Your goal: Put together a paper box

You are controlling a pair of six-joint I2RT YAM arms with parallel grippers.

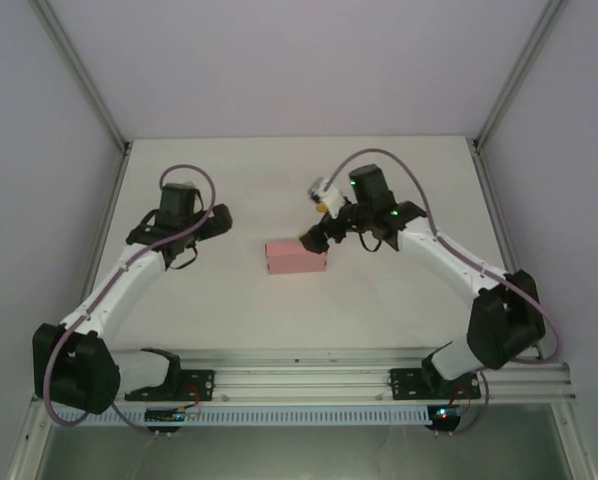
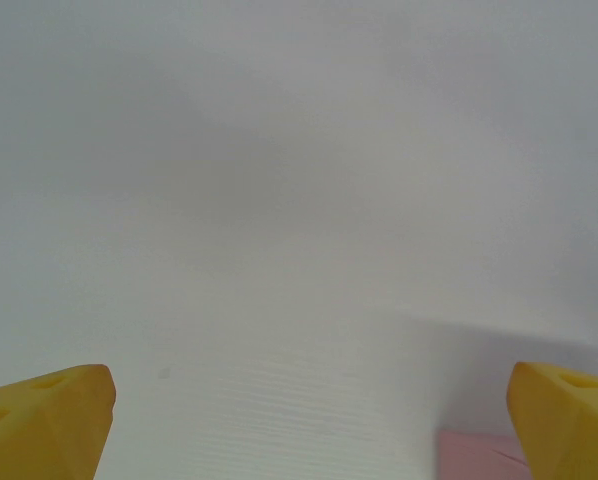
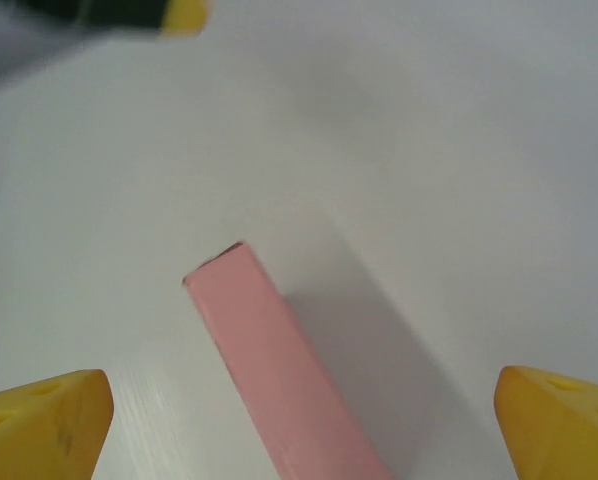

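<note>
The paper box [image 1: 296,257] stands folded at the middle of the table [image 1: 399,170], seemingly almost finished, with the right pincer [image 1: 313,240] just beside it and the left pincer [image 1: 219,220] apart, both spread wide and empty.

it looked like a robotics lab cell: white table [image 1: 279,180] boxed by plain panels [image 1: 29,150] on aluminium framing [image 1: 79,70], robot arms [image 1: 129,280] bolted to a rail [image 1: 299,375].

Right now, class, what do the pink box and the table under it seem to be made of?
The pink box looks like thin card, matt: flat colour, no glare, crisp folded edges. The table is smooth white board, perhaps laminate or paint; fine parallel lines show close up.
</note>
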